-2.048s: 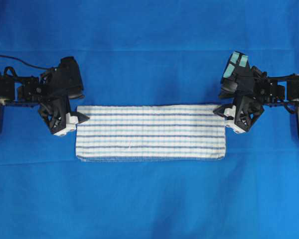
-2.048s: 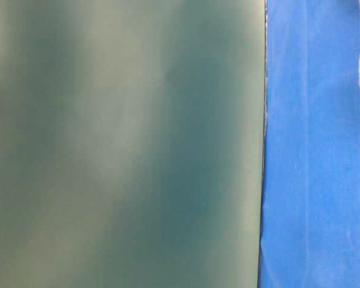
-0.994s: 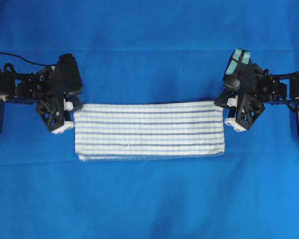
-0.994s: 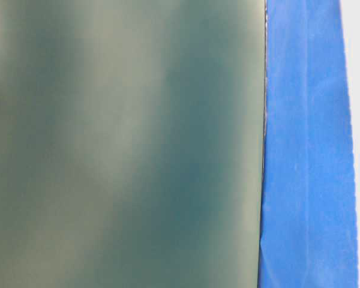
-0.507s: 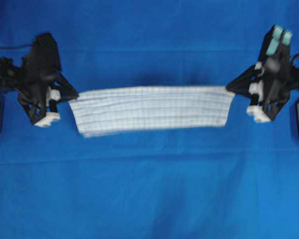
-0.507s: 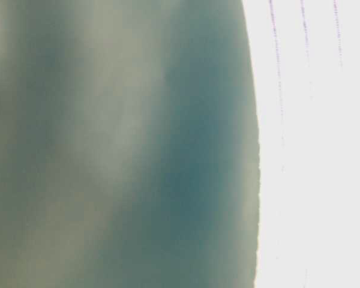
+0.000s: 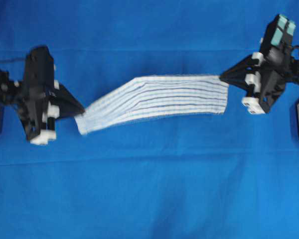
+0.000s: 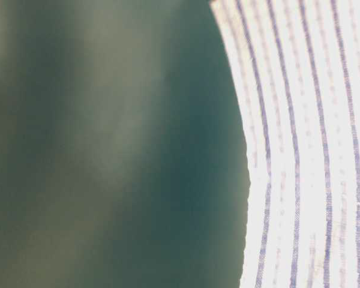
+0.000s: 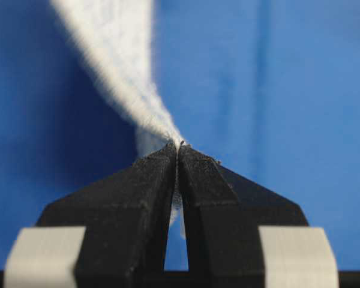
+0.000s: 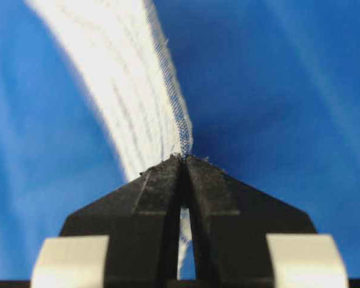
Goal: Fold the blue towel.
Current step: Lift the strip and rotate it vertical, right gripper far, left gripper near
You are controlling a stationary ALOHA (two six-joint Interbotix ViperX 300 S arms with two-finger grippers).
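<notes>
Above the plain blue table covering (image 7: 149, 199) the blue towel (image 7: 159, 102) hangs slack between the left gripper (image 7: 81, 110) and right gripper (image 7: 223, 77), each pinched tight on an end corner. It looks light and limp (probably best held by corners), and half a second ago it was stretched level; now its right end has moved farther back.

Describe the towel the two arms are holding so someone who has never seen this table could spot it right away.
Start from the plain blue table covering that fills the overhead view. Above its middle, a long cloth strip spans between the left gripper and the right gripper, each with jaws shut on one end. That is the blue towel: white with thin blue stripes, the only patterned thing there.
</notes>
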